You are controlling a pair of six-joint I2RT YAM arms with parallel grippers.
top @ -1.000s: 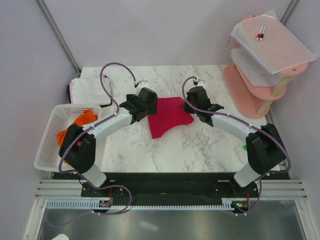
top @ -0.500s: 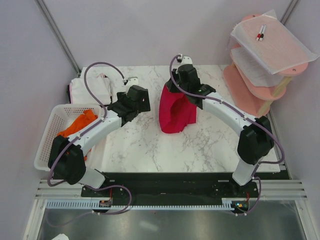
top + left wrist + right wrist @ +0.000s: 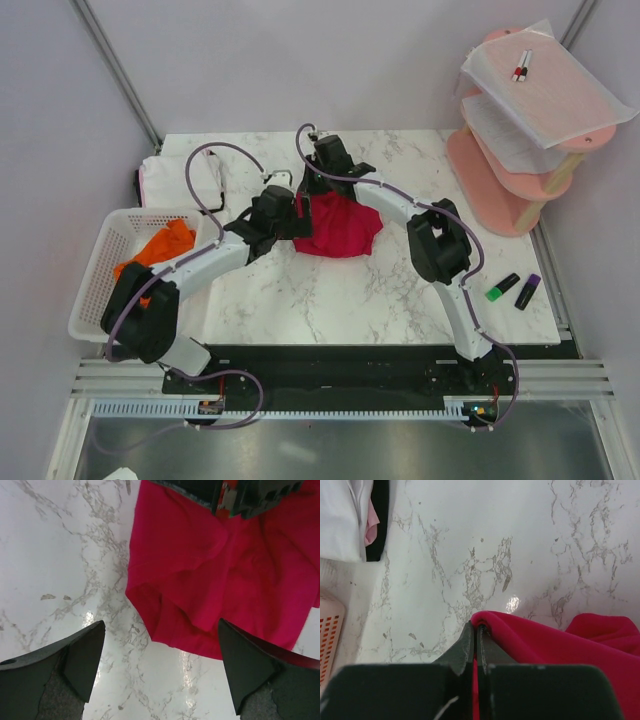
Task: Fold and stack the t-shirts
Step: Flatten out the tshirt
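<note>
Top view. White marble table (image 3: 350, 290). The crimson-red cloth t-shirt (image 3: 340, 228) lies bunched around the middle, a little toward the far edge. The right arm reaches across from the right edge, and the right claw (image 3: 314, 190) is at the shirt's far-left part. The left claw (image 3: 293, 220) is just beside the shirt's left side. A white cloth t-shirt (image 3: 180, 180) is folded at the far left corner. An orange cloth t-shirt (image 3: 155, 255) is heaped in a white plastic mesh basket (image 3: 95, 290) at the left edge. Green marker (image 3: 497, 291) and purple marker (image 3: 527, 290) lie near the right edge.

Left wrist view. The left claw (image 3: 161, 625) is spread wide and grips nothing. A rumpled corner of the crimson shirt (image 3: 215, 580) and bare marble show between its fingers (image 3: 80, 655). The right claw's dark body (image 3: 240, 495) sits at the shirt's top.

Right wrist view. The right claw (image 3: 476, 630) is pinched tight on a folded edge of crimson shirt (image 3: 545, 645). Whether that edge is lifted off the table, I cannot tell. White cloth (image 3: 340, 520) shows in the upper left.
</note>
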